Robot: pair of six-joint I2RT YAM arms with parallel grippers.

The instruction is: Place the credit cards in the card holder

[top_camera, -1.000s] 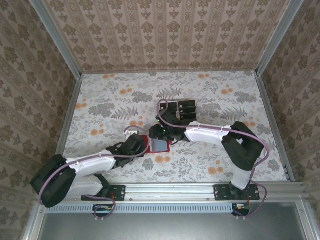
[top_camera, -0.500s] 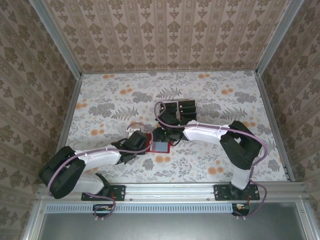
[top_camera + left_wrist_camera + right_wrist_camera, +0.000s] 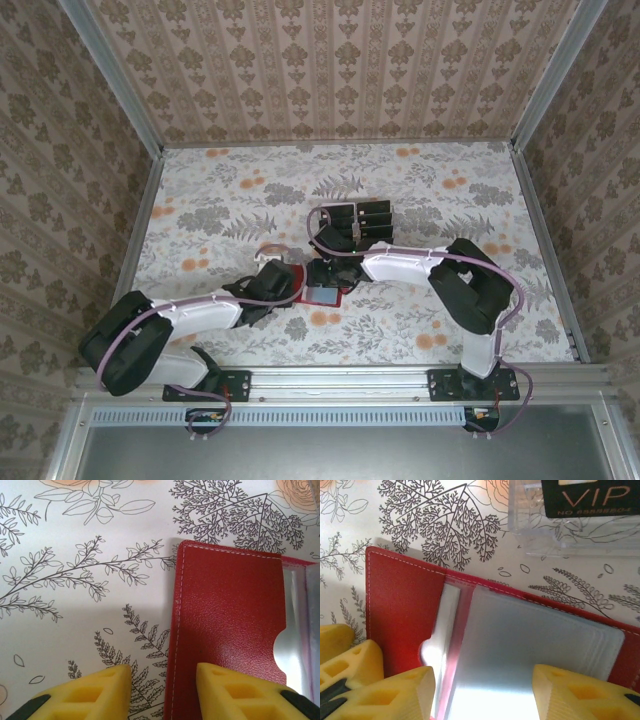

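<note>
The red card holder [image 3: 320, 291] lies open on the flowered table, its greyish clear pockets [image 3: 535, 650] facing up. My left gripper [image 3: 165, 690] is open; one finger [image 3: 95, 692] is over bare table and the other over the wallet's red left flap [image 3: 230, 625], straddling its stitched edge. My right gripper [image 3: 485, 692] is open low above the clear pockets, nothing between its fingers. The left gripper's yellow fingers [image 3: 345, 660] show at the wallet's left side. Black credit cards [image 3: 362, 218] stand in a clear rack behind the wallet; one reads VIP [image 3: 590, 497].
The clear plastic tiered rack [image 3: 570, 532] stands just beyond the wallet's far edge, close to the right wrist. Both arms meet over the table's middle [image 3: 300, 285]. Patterned walls enclose the table on three sides.
The left arm has shifted only slightly, keeping its gripper to the wallet's left edge. The right gripper has shifted slightly over the wallet. The wallet stays in place.
</note>
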